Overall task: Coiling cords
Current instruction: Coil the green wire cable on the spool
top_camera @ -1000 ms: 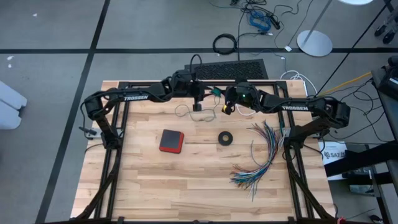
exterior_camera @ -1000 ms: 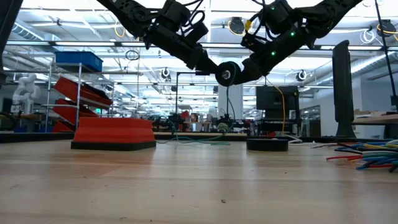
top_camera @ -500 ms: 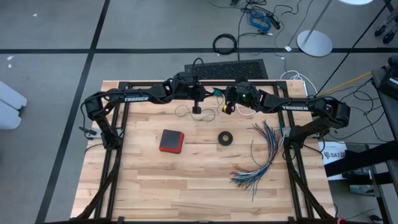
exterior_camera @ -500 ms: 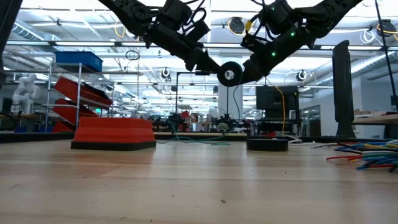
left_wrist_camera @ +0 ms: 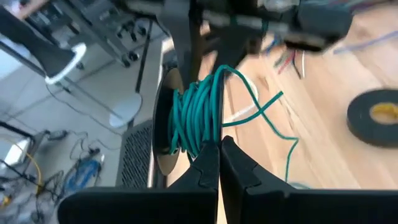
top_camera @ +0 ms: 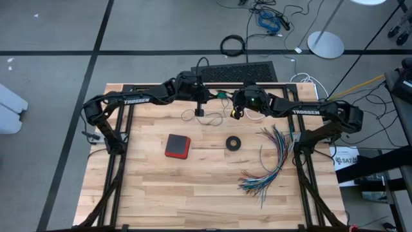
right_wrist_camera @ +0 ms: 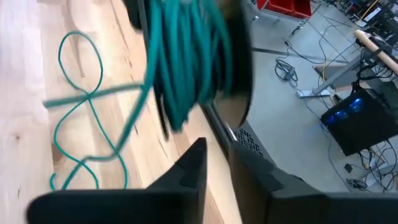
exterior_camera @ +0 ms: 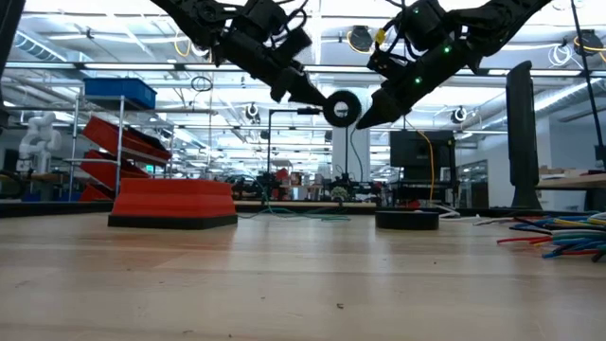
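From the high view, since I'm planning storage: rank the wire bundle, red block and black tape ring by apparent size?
1. Fanned bundle of multicoloured wires, by far the widest spread.
2. Red block.
3. Black tape ring, the smallest.

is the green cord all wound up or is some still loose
Partly wound. Many turns of the green cord sit bunched on the spool, while a loose tail loops over the table.
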Motion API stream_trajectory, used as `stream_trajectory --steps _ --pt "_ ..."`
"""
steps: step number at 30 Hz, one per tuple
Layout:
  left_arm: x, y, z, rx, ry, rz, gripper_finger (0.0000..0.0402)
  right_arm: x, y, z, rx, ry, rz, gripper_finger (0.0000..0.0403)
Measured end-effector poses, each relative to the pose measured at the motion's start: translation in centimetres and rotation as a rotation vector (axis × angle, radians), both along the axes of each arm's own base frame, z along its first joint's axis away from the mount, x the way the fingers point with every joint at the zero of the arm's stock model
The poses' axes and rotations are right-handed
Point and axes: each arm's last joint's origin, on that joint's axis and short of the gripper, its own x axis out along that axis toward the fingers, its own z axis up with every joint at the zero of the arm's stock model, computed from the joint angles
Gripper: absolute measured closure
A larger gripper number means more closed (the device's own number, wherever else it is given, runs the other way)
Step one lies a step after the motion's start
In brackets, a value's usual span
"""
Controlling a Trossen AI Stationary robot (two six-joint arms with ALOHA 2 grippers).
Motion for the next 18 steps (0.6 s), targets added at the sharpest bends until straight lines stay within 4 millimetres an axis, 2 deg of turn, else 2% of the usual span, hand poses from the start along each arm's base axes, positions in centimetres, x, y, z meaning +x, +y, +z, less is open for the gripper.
stream_trajectory --steps 9,18 --pt "-2.3 0.4 2.7 -0.012 -0.045 -0.062 0.0401 -1.5 0.6 1.5 0.007 0.0 -0.009 0.028" --pt "-3.3 0.4 2.6 -0.072 0.006 -0.104 0.0401 -2.1 0.9 1.5 0.027 0.035 -0.009 0.0269"
